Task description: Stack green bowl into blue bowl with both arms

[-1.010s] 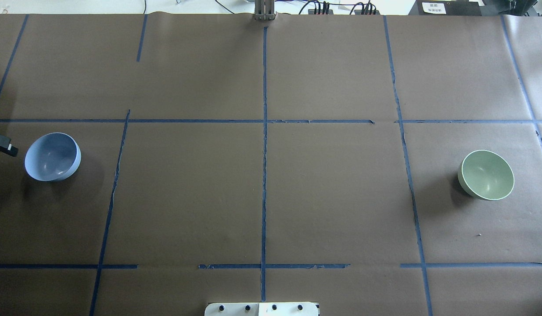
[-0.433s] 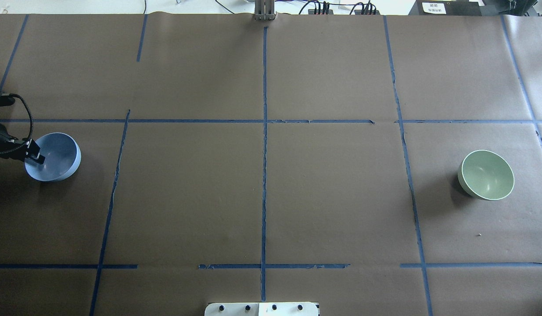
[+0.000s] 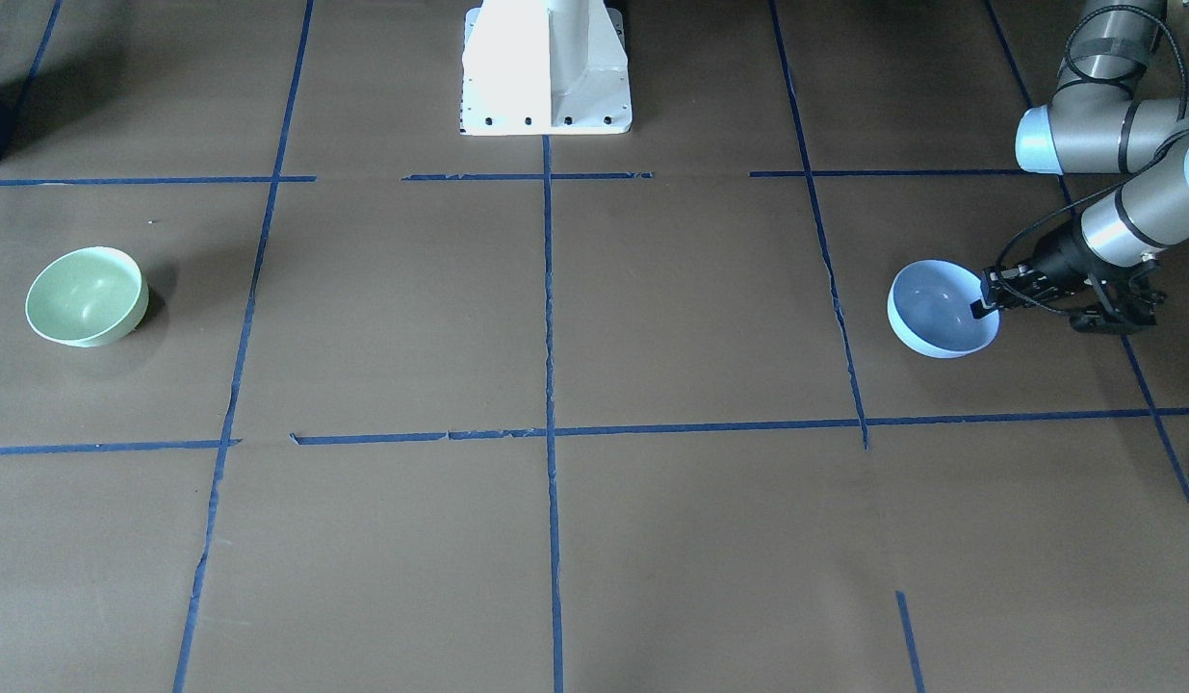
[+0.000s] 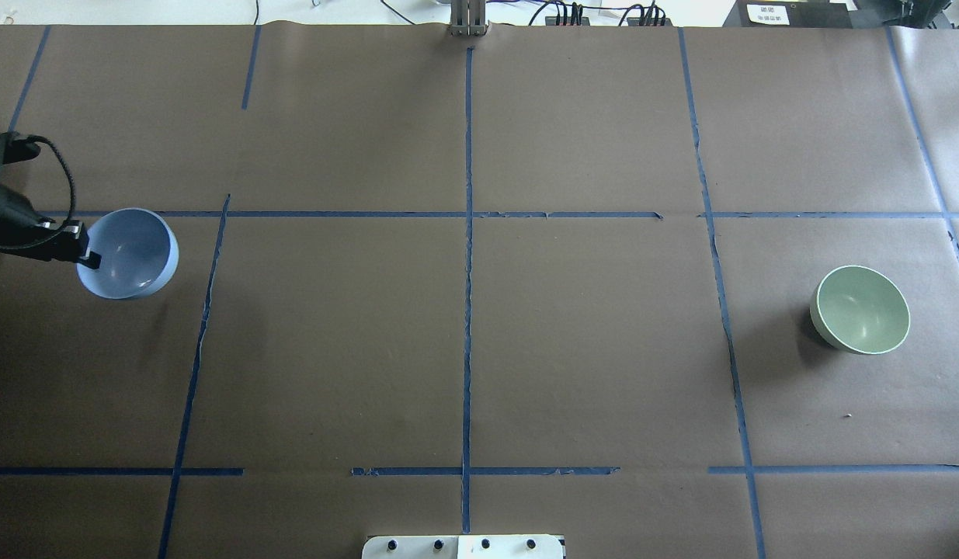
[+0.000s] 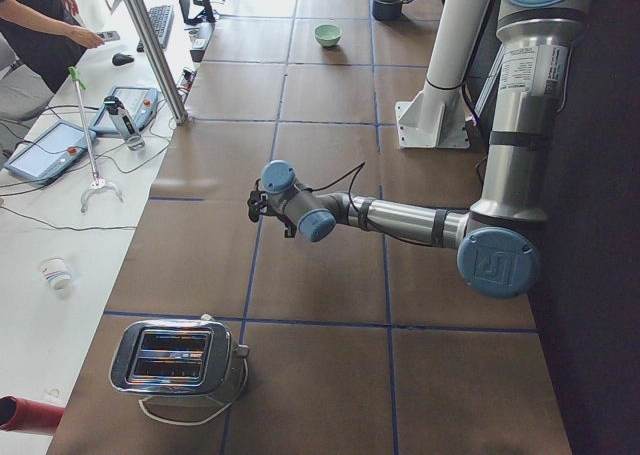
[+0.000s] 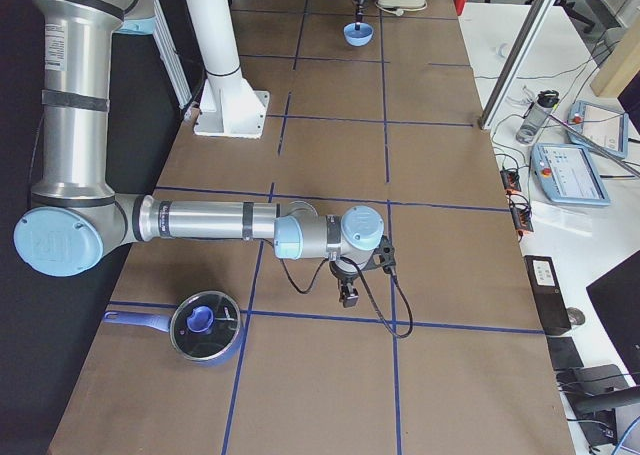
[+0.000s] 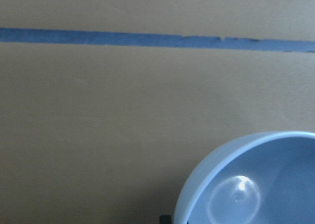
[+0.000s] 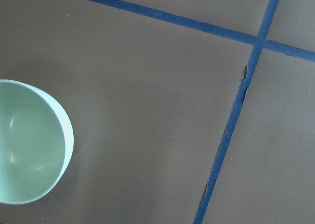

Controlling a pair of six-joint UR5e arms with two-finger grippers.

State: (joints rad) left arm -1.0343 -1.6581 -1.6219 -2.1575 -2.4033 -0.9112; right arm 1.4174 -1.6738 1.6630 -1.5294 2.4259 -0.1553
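Your left fingers (image 4: pixel 89 258) pinch the blue bowl (image 4: pixel 133 252) at its rim; the bowl looks raised off the tabletop (image 4: pixel 588 349). The green bowl (image 4: pixel 860 309) sits untouched, well apart on your right. Right fingers (image 6: pixel 347 297): open. Green pickup and stacking remain.

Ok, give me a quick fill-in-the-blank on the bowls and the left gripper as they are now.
1. The left gripper grips the blue bowl by its ___.
2. In the overhead view the green bowl lies on the ___ side of the picture.
3. The saucepan has a ___ knob on its lid.

Missing words: rim; right; blue.
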